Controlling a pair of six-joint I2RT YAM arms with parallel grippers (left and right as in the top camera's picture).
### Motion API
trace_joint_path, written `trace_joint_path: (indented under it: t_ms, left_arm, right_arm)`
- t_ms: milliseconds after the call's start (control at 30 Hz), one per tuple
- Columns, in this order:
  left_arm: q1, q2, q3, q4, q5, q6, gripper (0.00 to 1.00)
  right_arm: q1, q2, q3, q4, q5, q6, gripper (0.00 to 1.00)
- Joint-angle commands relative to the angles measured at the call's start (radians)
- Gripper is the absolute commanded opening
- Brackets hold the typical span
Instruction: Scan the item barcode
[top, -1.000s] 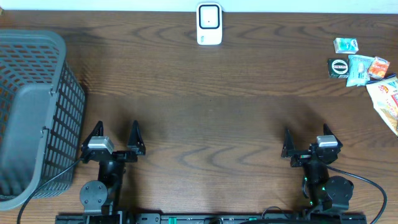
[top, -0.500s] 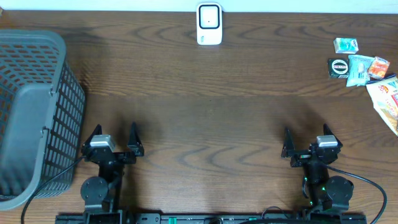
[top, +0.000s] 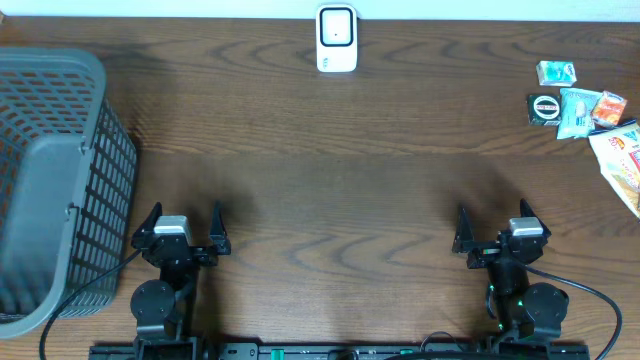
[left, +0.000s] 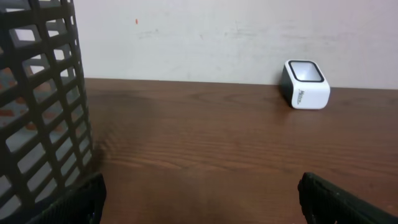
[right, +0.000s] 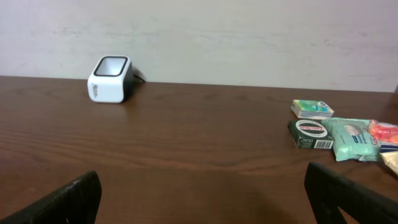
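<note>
The white barcode scanner (top: 337, 38) stands at the far middle edge of the table, and shows in the left wrist view (left: 306, 84) and the right wrist view (right: 111, 79). Several small packaged items lie at the far right: a green box (top: 556, 72), a dark box (top: 544, 107) (right: 311, 134) and a teal packet (top: 578, 112) (right: 353, 139). My left gripper (top: 186, 212) (left: 202, 202) is raised at the near left, open and empty. My right gripper (top: 492, 215) (right: 202, 199) sits at the near right, open and empty. Both are far from the items.
A large grey mesh basket (top: 50, 180) (left: 43, 112) fills the left side, close beside my left gripper. An orange snack bag (top: 622, 160) lies at the right edge. Bare wood tabletop (top: 340, 180) stretches between the grippers and the scanner.
My left gripper has drawn back slightly toward the near edge. The right arm and all items have stayed put.
</note>
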Motion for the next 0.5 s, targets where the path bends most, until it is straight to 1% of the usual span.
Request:
trace_joint_path:
  t_ms: [0,467]
  left_arm:
    - [0.006,-0.009,-0.009,-0.047,0.015,0.029,0.97]
    - [0.006,-0.009,-0.009,-0.051,-0.001,0.003,0.98]
  right_arm:
    - [-0.005,-0.007,-0.001,-0.005,0.003,0.014,0.99]
    - [-0.005,-0.007,-0.001,-0.005,0.003,0.014,0.99]
